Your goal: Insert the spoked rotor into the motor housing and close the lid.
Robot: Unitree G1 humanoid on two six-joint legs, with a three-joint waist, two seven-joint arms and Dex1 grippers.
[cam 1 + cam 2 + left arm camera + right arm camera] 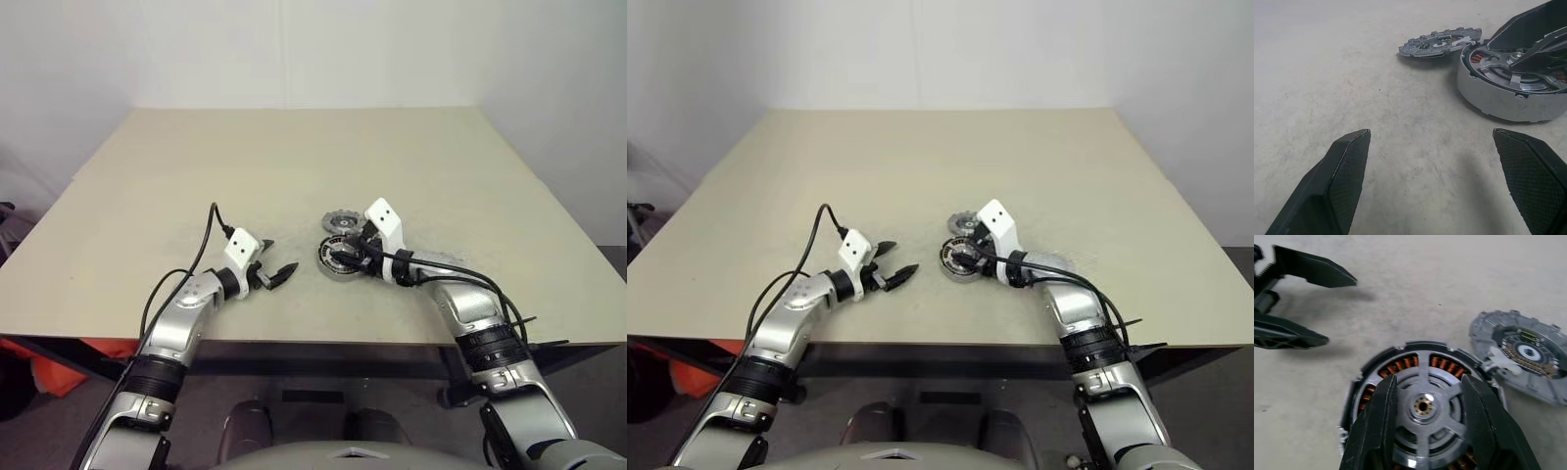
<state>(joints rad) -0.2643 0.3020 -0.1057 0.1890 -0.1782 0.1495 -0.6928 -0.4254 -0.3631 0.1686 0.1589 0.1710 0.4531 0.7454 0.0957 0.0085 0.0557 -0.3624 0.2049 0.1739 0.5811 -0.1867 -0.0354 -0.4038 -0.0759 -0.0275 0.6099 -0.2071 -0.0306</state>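
two grippers: left gripper (275,264) spread, right gripper (1425,396) parted over one spoked rotor (1425,407) in one motor housing (1488,100); one lid (1520,360) beside.

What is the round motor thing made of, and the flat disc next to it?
The round silver-walled motor housing looks like smooth matte metal, judging by its even grey sheen. Inside, the orange windings look like copper wire. The grey spoked rotor sitting in it seems to be cast metal. The flat grey notched lid also looks metallic, though it could be plastic.
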